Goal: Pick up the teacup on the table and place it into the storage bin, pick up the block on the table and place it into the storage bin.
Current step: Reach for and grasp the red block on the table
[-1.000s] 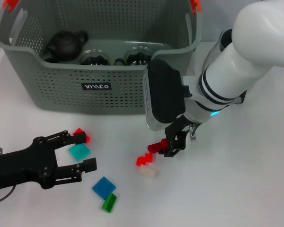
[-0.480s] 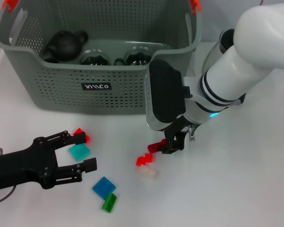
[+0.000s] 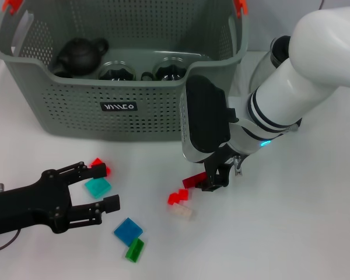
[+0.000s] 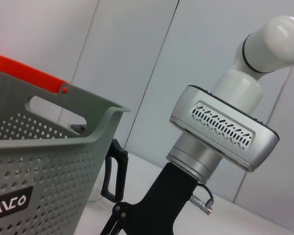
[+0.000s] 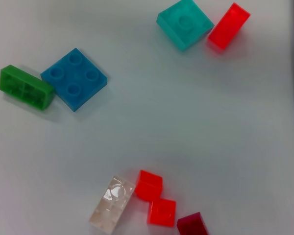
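Above table (image 3: 315,233), right gripper (image 3: 213,179) fingers close on dark red block (image 3: 193,180); left gripper (image 3: 96,188) fingers wide.

White arms, black tools

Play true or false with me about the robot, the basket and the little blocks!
1. The right gripper is closing on a dark red block. True.
2. The blue block touches the green block. True.
3. The storage bin is empty. False: a dark teapot and other dark things sit inside.
4. The left gripper is clamped on the teal block. False: it is open above the table.
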